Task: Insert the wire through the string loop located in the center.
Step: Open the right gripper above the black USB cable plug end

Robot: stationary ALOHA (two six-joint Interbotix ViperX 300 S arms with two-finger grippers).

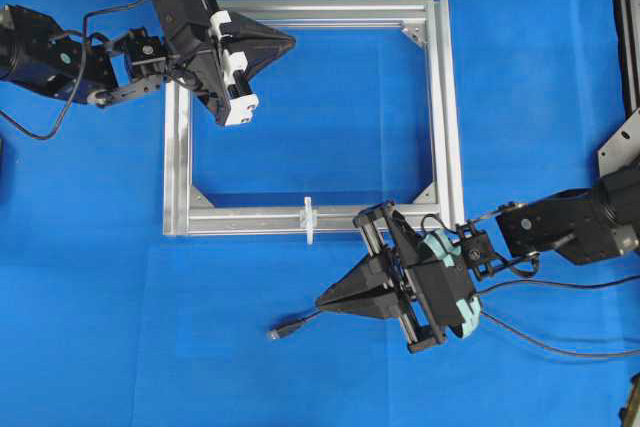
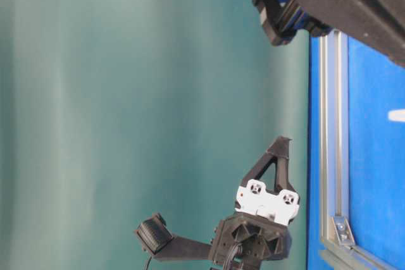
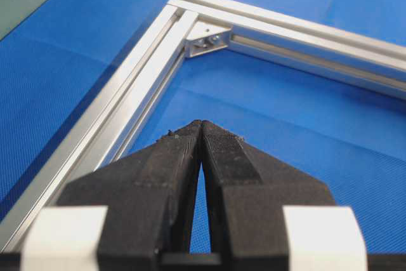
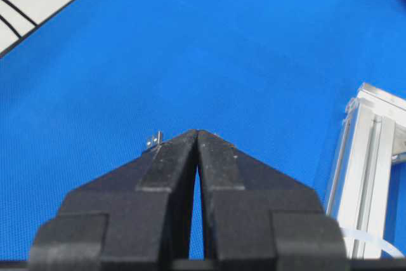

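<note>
Your left gripper (image 1: 285,42) has its fingers pressed together tip to tip and holds nothing; it hangs over the top left corner of the aluminium frame (image 1: 440,97), and its wrist view shows the tips above the blue desk (image 1: 100,327) inside that frame, near a corner bracket (image 3: 206,37).

Your right gripper (image 1: 325,300) is likewise closed, tips meeting, with nothing between them. It sits below the frame's lower rail, pointing left.

The wire (image 1: 300,322) lies on the desk just below and left of the right gripper's tip; its plug end (image 1: 278,331) points left, free of the fingers. In the right wrist view a small metal end (image 4: 154,139) peeks out just beside the left fingertip; you cannot tell whether it touches.

The string loop (image 1: 309,220) stands across the lower rail near its middle, close to the right gripper but apart from it.
</note>
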